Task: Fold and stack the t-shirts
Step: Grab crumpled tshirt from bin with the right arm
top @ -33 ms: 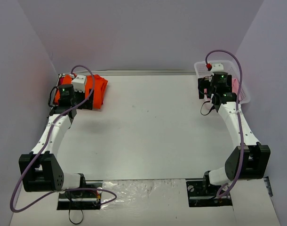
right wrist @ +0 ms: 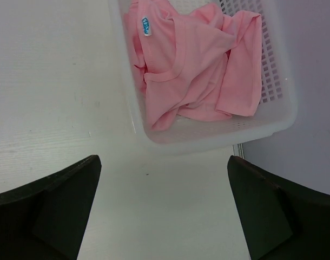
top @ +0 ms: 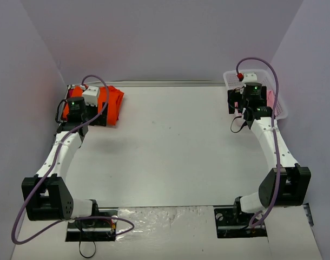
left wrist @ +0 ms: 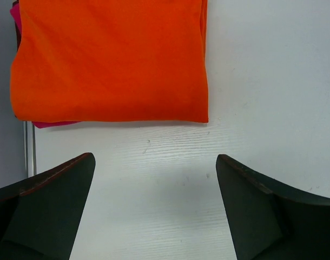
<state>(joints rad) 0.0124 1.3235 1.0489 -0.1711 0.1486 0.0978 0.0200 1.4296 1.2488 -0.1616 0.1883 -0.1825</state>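
Orange t-shirt (left wrist: pixel 111 59) is folded into a flat rectangle at the far-left corner of the desk (top: pixel 170 146). Its near edge and right edge are straight. Its left side lies over the strip at the desk's left edge, close to the grey wall (left wrist: pixel 5 146). A magenta cloth (left wrist: pixel 54 124) peeks out under its near-left corner.

Left hand (left wrist: pixel 154 160) is on the near side of the orange shirt with its fingers wide apart, gripping nothing. A band of bare white desk shows between the fingertips and the shirt's near edge, so no contact.

Pink t-shirt (right wrist: pixel 197 70) lies crumpled and unfolded inside the white mesh basket (right wrist: pixel 208 138) at the far-right corner. Its collar shows a blue label (right wrist: pixel 146 25), and one sleeve is against the basket's right wall. In the wrist view the basket's right part sits past the desk's right edge, next to the side wall.

Right hand (right wrist: pixel 164 160) is just short of the basket's near rim, fingers spread wide, holding nothing and not touching the basket.

A wide stretch of white desk runs between the two arms. Both shirts sit at opposite far corners, well apart.
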